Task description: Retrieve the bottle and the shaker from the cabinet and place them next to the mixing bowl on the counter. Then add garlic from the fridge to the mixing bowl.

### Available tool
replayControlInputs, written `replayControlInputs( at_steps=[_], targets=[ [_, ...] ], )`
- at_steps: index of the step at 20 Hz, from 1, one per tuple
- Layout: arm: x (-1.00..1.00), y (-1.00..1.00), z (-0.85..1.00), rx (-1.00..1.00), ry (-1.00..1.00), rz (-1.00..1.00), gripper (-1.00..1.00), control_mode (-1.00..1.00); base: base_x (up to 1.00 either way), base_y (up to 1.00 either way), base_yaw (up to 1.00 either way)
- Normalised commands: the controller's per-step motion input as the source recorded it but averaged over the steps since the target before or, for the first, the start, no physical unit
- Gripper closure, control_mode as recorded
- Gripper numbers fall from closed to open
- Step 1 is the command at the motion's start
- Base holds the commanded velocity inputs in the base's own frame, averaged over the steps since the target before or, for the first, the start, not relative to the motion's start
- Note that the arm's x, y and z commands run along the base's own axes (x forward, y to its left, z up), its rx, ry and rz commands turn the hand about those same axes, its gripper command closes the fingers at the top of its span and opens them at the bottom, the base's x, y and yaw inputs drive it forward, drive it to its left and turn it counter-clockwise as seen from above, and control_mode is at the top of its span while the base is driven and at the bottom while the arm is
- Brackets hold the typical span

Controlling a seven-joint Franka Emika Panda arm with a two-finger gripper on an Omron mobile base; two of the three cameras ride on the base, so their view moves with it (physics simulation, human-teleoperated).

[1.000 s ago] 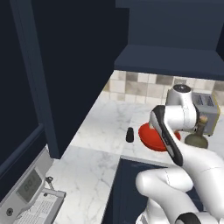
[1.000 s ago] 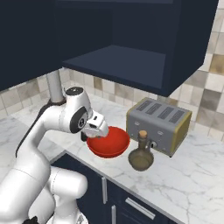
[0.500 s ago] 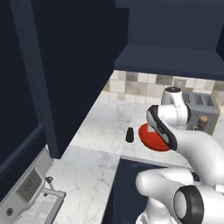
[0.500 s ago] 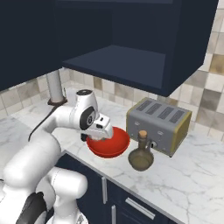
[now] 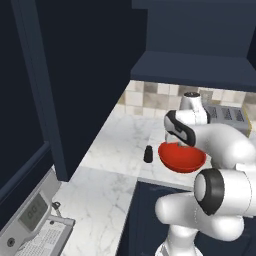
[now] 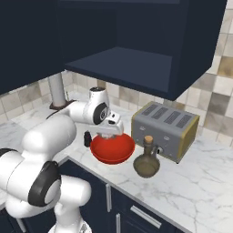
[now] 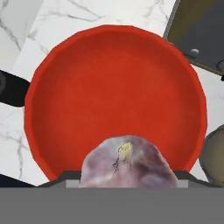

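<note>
I am seeing the gripper (image 6: 110, 133) hanging directly over the mixing bowl (image 6: 112, 149), pointing down, with its jaws clamped on the garlic (image 7: 128, 163), a mottled whitish-purple bulb that is sitting at six o'clock in the hand view, above the bowl's red inside. The bowl is resting on the counter (image 6: 200, 179), the white marble worktop, and from the hand view its rim (image 7: 114, 31) is ringing most of the picture. In the right base view the shaker (image 6: 87, 139) is standing upright just beside the bowl at its nine o'clock, clear of the arm, and the bottle (image 6: 146, 160) is standing upright just beside the bowl at its three o'clock, cork stopper on top. The toaster (image 6: 164, 130) is sitting behind the bottle, at about one o'clock from the bowl, near the tiled wall. Above all this the cabinet (image 6: 132, 63) is standing open, its dark shelf showing. In the left base view I am reading the shaker (image 5: 148, 154) at nine o'clock of the bowl (image 5: 182, 157), apart from it by a narrow strip of marble.
</note>
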Motion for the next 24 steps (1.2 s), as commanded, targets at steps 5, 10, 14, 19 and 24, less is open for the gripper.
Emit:
replayControlInputs(
  at_steps=[5,10,14,19,24],
  targets=[
    [0.0,0.0,-0.2,0.05,0.0,0.06,1.0,-1.0,0.0,0.0,0.0],
    [0.0,0.0,-0.31,0.04,0.0,0.05,1.0,-1.0,0.0,0.0,0.0],
    [0.0,-0.04,-0.31,0.0,0.0,0.02,1.0,-1.0,0.0,0.0,0.0],
    [0.03,-0.04,-0.44,0.0,0.0,0.0,1.0,-1.0,0.0,0.0,0.0],
    [0.0,-0.08,-0.36,0.0,0.0,0.0,1.0,-1.0,0.0,0.0,0.0]
  ],
)
